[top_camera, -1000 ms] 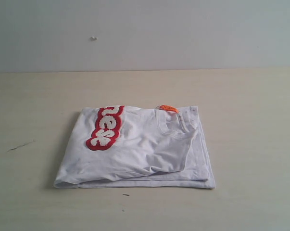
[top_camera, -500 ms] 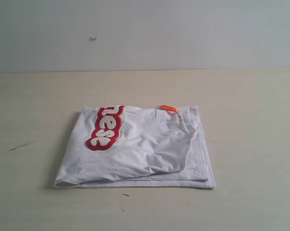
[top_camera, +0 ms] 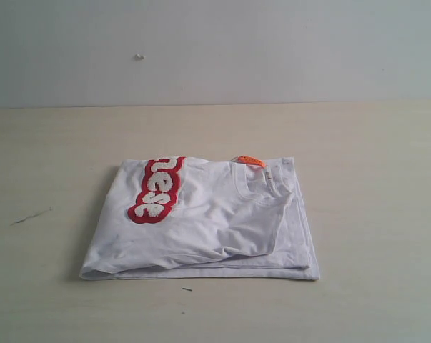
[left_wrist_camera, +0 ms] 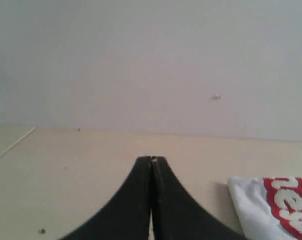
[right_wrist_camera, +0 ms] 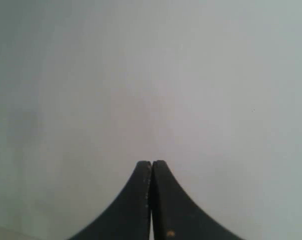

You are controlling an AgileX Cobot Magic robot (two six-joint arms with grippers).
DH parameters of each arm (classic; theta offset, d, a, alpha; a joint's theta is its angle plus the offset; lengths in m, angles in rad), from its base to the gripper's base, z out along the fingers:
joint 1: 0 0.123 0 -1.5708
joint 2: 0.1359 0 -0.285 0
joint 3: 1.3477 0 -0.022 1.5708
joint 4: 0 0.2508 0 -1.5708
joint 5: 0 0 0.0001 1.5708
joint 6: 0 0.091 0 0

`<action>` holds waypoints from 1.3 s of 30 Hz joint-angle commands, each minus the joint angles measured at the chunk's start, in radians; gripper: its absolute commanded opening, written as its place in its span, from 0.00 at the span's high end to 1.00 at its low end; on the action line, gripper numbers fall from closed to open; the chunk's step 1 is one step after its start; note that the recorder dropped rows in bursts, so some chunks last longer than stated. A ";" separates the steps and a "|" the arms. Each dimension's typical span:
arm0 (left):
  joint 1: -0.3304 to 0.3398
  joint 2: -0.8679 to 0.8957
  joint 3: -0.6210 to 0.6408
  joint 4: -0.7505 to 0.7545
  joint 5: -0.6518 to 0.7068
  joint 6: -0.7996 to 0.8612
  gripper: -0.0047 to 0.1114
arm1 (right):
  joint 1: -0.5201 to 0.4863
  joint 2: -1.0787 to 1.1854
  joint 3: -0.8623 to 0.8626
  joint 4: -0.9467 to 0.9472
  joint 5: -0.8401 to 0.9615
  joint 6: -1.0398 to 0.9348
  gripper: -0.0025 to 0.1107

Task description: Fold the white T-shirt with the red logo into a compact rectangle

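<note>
White T-shirt [top_camera: 222,229] lies folded in a rough rectangle, centre of exterior frame, on tan table [top_camera: 372,179]. Red logo [top_camera: 156,189] at its upper left, partly tucked under the fold; few letters show. Left gripper [left_wrist_camera: 151,160] and right gripper [right_wrist_camera: 151,162]: fingers pressed together, empty. Neither appears in exterior view.
</note>
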 commanded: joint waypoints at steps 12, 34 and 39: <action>0.001 -0.004 0.003 -0.048 0.254 0.007 0.96 | -0.003 -0.003 0.007 0.000 -0.010 0.000 0.98; 0.001 -0.004 0.003 -0.048 0.267 0.007 0.96 | -0.003 -0.003 0.007 -0.001 -0.010 -0.003 0.98; 0.001 -0.004 0.003 -0.048 0.267 0.007 0.96 | -0.003 -0.003 0.007 -0.007 -0.010 -0.025 0.98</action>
